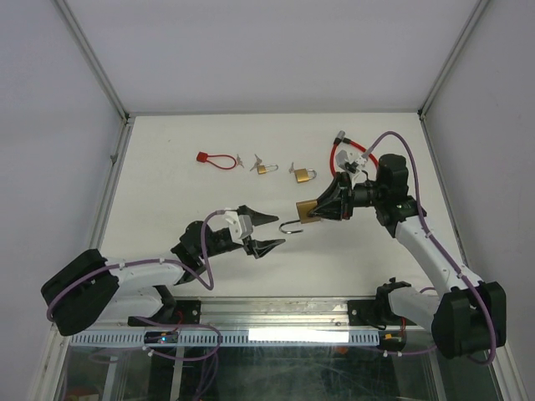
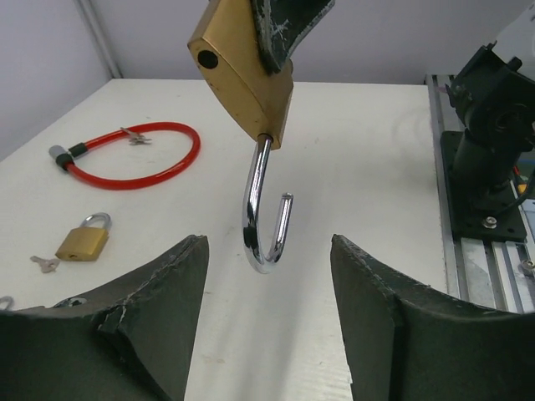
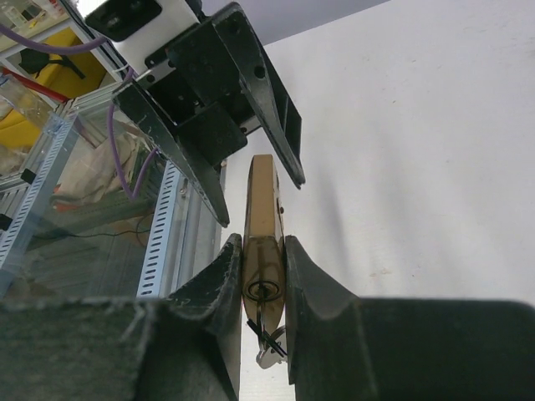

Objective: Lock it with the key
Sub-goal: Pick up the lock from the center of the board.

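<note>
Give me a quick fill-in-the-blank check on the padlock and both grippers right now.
1. The right gripper grips the brass padlock, whose shackle is ____.
2. A key sits in the padlock's ____.
3. The left gripper, jaws apart, holds ____.
4. The cable lock is coloured ____.

Missing words: open; keyhole; nothing; red.

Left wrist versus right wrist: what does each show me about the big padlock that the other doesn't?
Left wrist only: the shackle hanging open below the brass padlock, its empty shackle hole, plus the red cable lock and a small padlock on the table. Right wrist only: the keyway with a key in it, and the left gripper, jaws open, beyond. Both: the padlock body clamped in the right gripper.
</note>
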Available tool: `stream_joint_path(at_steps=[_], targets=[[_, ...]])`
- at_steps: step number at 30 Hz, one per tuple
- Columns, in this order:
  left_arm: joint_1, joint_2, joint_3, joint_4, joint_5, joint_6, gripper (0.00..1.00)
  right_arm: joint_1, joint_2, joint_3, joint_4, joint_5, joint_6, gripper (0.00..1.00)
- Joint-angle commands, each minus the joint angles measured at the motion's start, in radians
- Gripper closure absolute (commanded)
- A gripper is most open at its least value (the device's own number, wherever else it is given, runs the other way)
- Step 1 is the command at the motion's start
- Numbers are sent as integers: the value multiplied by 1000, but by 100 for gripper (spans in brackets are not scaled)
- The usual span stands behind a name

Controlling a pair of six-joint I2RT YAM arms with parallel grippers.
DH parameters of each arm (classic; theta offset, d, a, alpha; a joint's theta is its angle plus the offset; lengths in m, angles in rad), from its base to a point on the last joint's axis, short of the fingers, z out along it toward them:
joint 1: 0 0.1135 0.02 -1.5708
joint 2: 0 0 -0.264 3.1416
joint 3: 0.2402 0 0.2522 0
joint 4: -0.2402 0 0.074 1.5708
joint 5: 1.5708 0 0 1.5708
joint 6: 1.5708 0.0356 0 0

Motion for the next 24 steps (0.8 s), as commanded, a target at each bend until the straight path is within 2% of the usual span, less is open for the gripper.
stream_joint_path(at_steps=[1, 6, 14, 19, 23, 24], targets=[[2, 77, 62, 117, 108, -61, 41, -2, -43, 59, 78, -72, 32, 100], [2, 136, 88, 130, 128, -81, 57, -2, -45, 54, 88, -75, 38, 100], [2, 167, 90, 172, 115, -108, 75, 1, -45, 45, 99, -81, 39, 100], [3, 181, 105, 161, 113, -122, 81, 4, -44, 39, 104, -79, 39, 100], [13, 183, 109, 159, 114, -145, 100, 4, -45, 38, 105, -80, 37, 100], [18, 182, 107, 161, 119, -152, 100, 4, -45, 38, 106, -81, 36, 100]])
